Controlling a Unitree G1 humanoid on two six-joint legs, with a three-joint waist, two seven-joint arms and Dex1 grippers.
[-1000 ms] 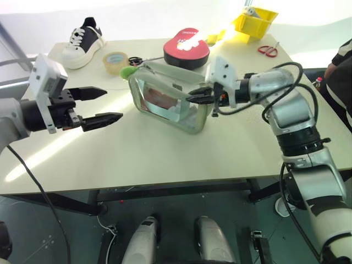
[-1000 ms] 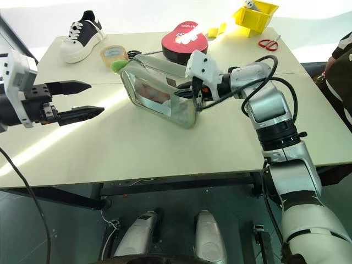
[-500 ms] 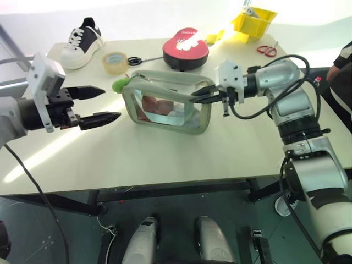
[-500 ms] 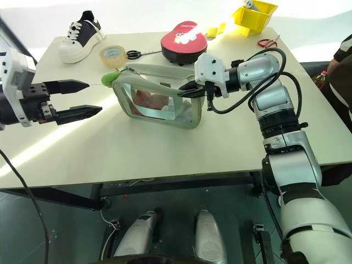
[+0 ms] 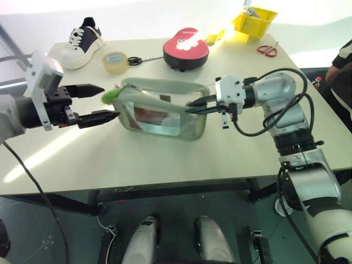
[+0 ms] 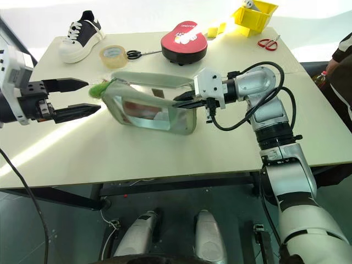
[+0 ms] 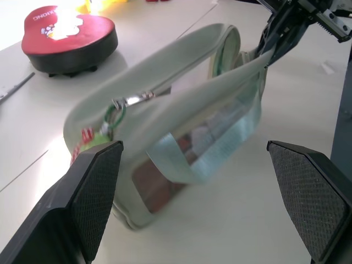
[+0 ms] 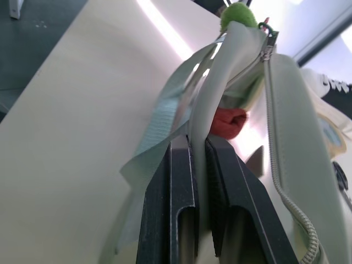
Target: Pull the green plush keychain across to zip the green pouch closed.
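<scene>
The pale green pouch (image 5: 160, 113) lies lengthwise on the table, and red contents show through its clear side. Its zipper pull (image 7: 132, 100) sits at the end nearest my left gripper, and from it hangs the green plush keychain (image 5: 110, 97). My left gripper (image 5: 105, 102) is open, with that end of the pouch between its spread fingers and the keychain (image 7: 97, 137) close to one fingertip, not touching. My right gripper (image 5: 193, 107) is shut on the pouch's opening rim at the opposite end. The keychain (image 8: 238, 14) shows beyond the rim in the right wrist view.
Along the back of the table stand a black-and-white sneaker (image 5: 82, 38), a tape roll (image 5: 115, 59), black scissors (image 5: 137, 59), a red oval case (image 5: 187, 47), a yellow bin (image 5: 254, 21) and red scissors (image 5: 268, 50). A person (image 5: 342, 63) stands at the right edge.
My right gripper has swung the pouch down from a raised tilt and slid it toward the left gripper, bringing the keychain end between the open left fingers. The left arm stayed put.
</scene>
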